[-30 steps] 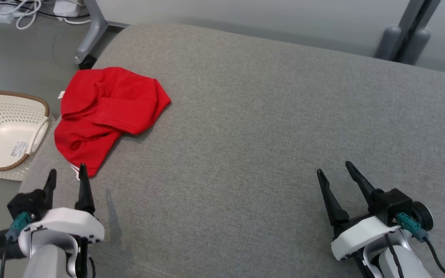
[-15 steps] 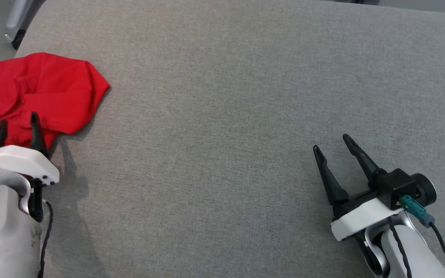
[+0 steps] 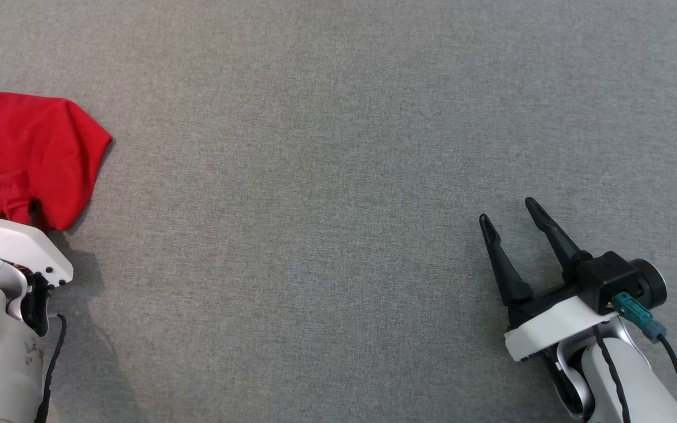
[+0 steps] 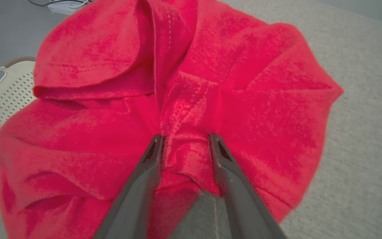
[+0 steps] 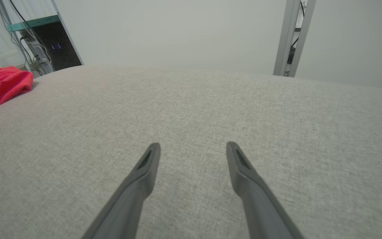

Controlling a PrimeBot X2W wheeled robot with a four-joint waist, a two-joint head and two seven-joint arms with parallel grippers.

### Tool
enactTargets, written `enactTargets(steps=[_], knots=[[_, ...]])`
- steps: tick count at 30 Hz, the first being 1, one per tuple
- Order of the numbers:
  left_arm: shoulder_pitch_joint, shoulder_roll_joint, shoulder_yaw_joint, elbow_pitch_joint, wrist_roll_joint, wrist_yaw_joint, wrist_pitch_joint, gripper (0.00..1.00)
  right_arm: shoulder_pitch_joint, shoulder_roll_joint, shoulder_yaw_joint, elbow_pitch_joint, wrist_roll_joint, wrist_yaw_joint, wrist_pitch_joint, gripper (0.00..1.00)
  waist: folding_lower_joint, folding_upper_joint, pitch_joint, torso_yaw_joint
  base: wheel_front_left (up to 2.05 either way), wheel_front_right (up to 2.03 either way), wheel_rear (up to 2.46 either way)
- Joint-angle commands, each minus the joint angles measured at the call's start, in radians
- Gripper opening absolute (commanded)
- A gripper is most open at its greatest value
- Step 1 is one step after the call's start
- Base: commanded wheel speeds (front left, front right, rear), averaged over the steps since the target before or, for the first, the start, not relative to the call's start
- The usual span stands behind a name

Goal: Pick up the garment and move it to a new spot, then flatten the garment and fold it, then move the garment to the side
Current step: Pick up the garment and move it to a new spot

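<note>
The red garment bunches between the left fingers.

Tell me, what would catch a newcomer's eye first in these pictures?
The bright red garment, crumpled at the left edge of the plain grey cushion, stands out most. The left gripper has its two dark fingers straddling a ridge of that cloth. The right gripper hovers open over bare cushion at the lower right.

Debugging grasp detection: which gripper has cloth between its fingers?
The left gripper: a fold of the red garment sits between its fingers. The right gripper is open over the grey cushion.
</note>
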Motion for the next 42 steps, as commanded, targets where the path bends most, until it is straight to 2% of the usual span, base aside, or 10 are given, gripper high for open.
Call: enactTargets(steps=[1, 10, 15, 19, 21, 26, 33, 40, 41, 42], knots=[[0.010, 0.002, -0.004, 0.015, -0.004, -0.009, 0.014, 0.00, -0.005, 0.003, -0.004, 0.005, 0.004, 0.000, -0.005, 1.00, 0.0000, 0.0000, -0.014, -0.007, 0.00, 0.00, 0.00], [-0.049, -0.003, -0.102, -0.036, 0.056, -0.063, -0.088, 0.00, 0.030, 0.036, -0.013, 0.035, 0.025, 0.000, -0.005, 1.00, 0.0000, 0.0000, -0.116, -0.022, 0.00, 0.00, 0.00], [-0.072, -0.050, -0.174, -0.097, 0.093, -0.071, -0.119, 0.00, 0.049, 0.052, -0.017, 0.045, 0.037, 0.000, -0.005, 1.00, 0.0000, 0.0000, -0.171, -0.045, 0.00, 0.00, 0.00], [-0.059, -0.145, -0.274, -0.147, 0.112, -0.079, -0.130, 0.00, 0.068, 0.066, -0.032, 0.059, 0.049, 0.000, -0.005, 1.00, 0.0000, 0.0000, -0.210, -0.079, 0.00, 0.00, 0.00], [-0.051, -0.163, -0.303, -0.156, 0.111, -0.077, -0.131, 0.00, 0.070, 0.067, -0.034, 0.062, 0.050, 0.000, -0.005, 1.00, 0.0000, 0.0000, -0.216, -0.088, 0.00, 0.00, 0.00], [0.002, -0.213, -0.487, -0.224, 0.032, -0.078, -0.133, 0.00, 0.081, 0.072, -0.043, 0.070, 0.057, 0.000, -0.005, 1.00, 0.0000, 0.0000, -0.235, -0.143, 0.00, 0.00, 0.00], [0.104, -0.213, -0.832, -0.437, -0.247, -0.078, -0.118, 0.00, 0.080, 0.073, -0.038, 0.070, 0.083, 0.000, -0.005, 1.00, 0.0000, 0.0000, -0.239, -0.228, 0.00, 0.00, 0.00], [0.131, -0.214, -1.038, -0.541, -0.374, 0.018, -0.128, 0.00, 0.079, 0.073, -0.032, 0.072, 0.101, 0.000, -0.005, 1.00, 0.0000, 0.0000, -0.235, -0.270, 0.00, 0.00, 0.00], [0.131, -0.214, -1.053, -0.541, -0.378, 0.032, -0.130, 0.22, 0.079, 0.073, -0.032, 0.071, 0.103, 0.000, -0.005, 1.00, 0.0000, 0.0000, -0.235, -0.272, 0.00, 0.00, 0.00], [0.135, -0.214, -1.064, -0.533, -0.385, 0.046, -0.132, 0.69, 0.078, 0.073, -0.032, 0.070, 0.105, 0.000, -0.005, 1.00, 0.0000, 0.0000, -0.235, -0.274, 0.00, 0.00, 0.00]])
